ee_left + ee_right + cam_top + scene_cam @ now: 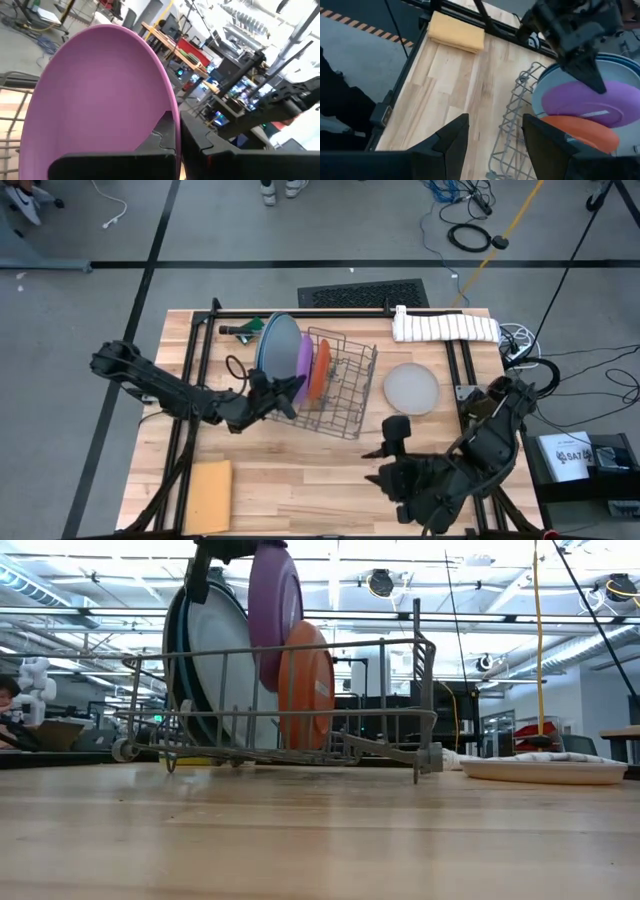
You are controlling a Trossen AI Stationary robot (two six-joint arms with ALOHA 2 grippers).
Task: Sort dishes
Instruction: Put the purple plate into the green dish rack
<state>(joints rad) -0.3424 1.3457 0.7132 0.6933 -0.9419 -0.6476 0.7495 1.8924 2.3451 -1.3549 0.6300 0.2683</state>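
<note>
My left gripper (290, 392) is clamped tight on the rim of the purple plate (304, 366), holding it on edge over the wire rack (345, 385). The plate stands between the large blue-toned plates (277, 348) and the orange plate (318, 370), both upright in the rack. The low view shows the purple plate sitting higher than the orange one; from overhead that height is lost. The left half of my left wrist view is mostly filled by the purple disc. The light grey plate (411, 388) lies flat on the table beside the rack. My right gripper (386, 450) hangs spread apart and empty above bare table. A tan sheet (209, 495) lies at the near left corner, a folded white towel (446, 327) at the far edge.
</note>
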